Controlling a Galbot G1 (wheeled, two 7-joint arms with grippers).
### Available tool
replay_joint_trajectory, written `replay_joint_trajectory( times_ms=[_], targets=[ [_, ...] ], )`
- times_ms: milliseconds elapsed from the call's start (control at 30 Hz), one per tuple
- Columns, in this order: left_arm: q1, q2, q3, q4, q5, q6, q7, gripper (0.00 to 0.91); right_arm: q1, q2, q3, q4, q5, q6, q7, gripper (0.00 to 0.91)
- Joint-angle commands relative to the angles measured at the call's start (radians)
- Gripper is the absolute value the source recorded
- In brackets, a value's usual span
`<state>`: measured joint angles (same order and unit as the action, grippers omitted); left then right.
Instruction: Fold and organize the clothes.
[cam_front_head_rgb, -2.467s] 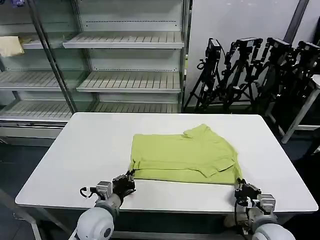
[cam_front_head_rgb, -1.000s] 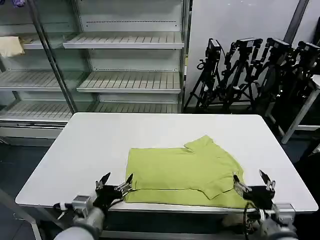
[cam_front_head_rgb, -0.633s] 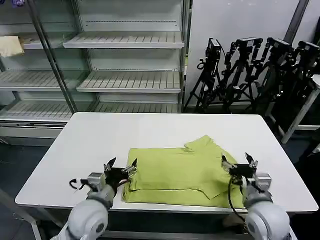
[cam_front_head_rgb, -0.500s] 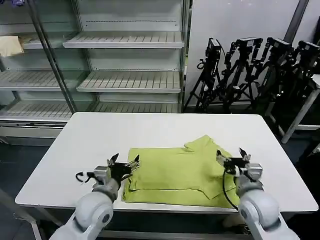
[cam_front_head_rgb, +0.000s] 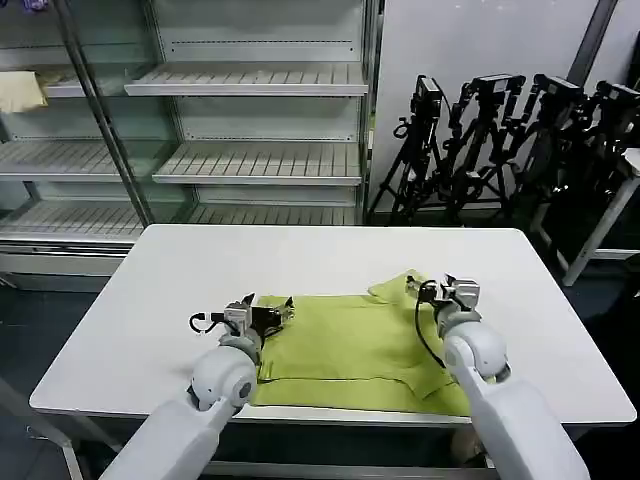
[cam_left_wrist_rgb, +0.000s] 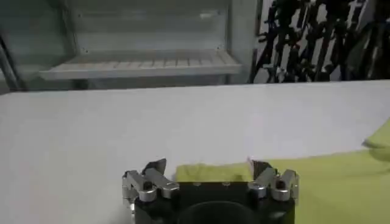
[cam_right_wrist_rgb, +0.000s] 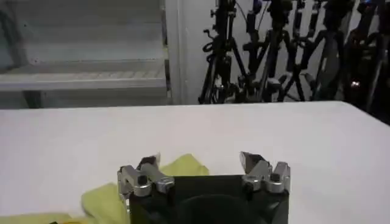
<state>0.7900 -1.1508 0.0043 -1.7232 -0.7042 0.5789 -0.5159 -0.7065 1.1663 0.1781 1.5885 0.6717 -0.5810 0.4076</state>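
Head view, near to far. Item one: lime T-shirt (cam_front_head_rgb: 360, 345), short-sleeved, lying partly folded on the white table (cam_front_head_rgb: 180, 280), its near hem close to the table's front edge, one sleeve poking out at the far right corner.

Item two: left gripper (cam_front_head_rgb: 270, 315), over the shirt's far left corner. We see its fingers (cam_left_wrist_rgb: 152, 173) spread wide in the left wrist view, nothing between them, the lime cloth edge just ahead and below.

Item three: right gripper (cam_front_head_rgb: 432, 291), over the far right corner beside the protruding sleeve. Its fingers (cam_right_wrist_rgb: 251, 162) likewise stand wide apart and empty in the right wrist view, the sleeve tip showing just beyond them. Whether either gripper touches the fabric we cannot tell.

Step in hand, as we judge it: both arms positioned at the far corners, ready to take hold for a further fold. The next move calls for lowering, pinching one cloth layer at each corner, and keeping the two sides level.

Item four: metal shelving (cam_front_head_rgb: 250, 120) behind the table. Item five: camera tripods (cam_front_head_rgb: 500, 150) at far right.
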Motion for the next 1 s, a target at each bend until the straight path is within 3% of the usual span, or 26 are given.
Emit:
replay_joint_trajectory(
  times_ms=[33, 233, 267, 300, 333, 367, 433, 1000],
  targets=[
    [-0.064, -0.012, 0.035, 0.085, -0.014, 0.001, -0.007, 0.907, 0.114, 0.032, -0.051, -0.179, 0.027, -0.002, -0.002, 0.907],
    [-0.066, -0.016, 0.017, 0.093, -0.037, 0.001, -0.01, 0.907, 0.14, 0.056, -0.056, -0.225, 0.069, -0.002, -0.004, 0.907],
    [-0.066, -0.014, 0.015, 0.091, -0.046, 0.001, -0.011, 0.786, 0.142, 0.057, -0.057, -0.234, 0.083, -0.003, -0.001, 0.856],
    [-0.064, -0.012, 0.013, 0.087, -0.05, 0.001, -0.012, 0.272, 0.141, 0.058, -0.057, -0.238, 0.092, -0.002, -0.001, 0.564],
    [-0.061, -0.01, 0.012, 0.084, -0.052, 0.001, -0.012, 0.191, 0.141, 0.058, -0.057, -0.239, 0.093, -0.003, -0.001, 0.423],
    [-0.059, -0.008, 0.012, 0.08, -0.055, 0.001, -0.01, 0.111, 0.136, 0.057, -0.059, -0.24, 0.108, -0.003, -0.001, 0.171],
    [-0.052, -0.004, 0.009, 0.073, -0.062, 0.0, -0.008, 0.091, 0.129, 0.056, -0.061, -0.237, 0.119, -0.003, -0.001, 0.02],
    [-0.018, 0.01, -0.001, 0.026, -0.086, -0.001, 0.02, 0.071, 0.043, 0.02, -0.05, -0.089, 0.097, 0.001, -0.015, 0.0]
  ],
)
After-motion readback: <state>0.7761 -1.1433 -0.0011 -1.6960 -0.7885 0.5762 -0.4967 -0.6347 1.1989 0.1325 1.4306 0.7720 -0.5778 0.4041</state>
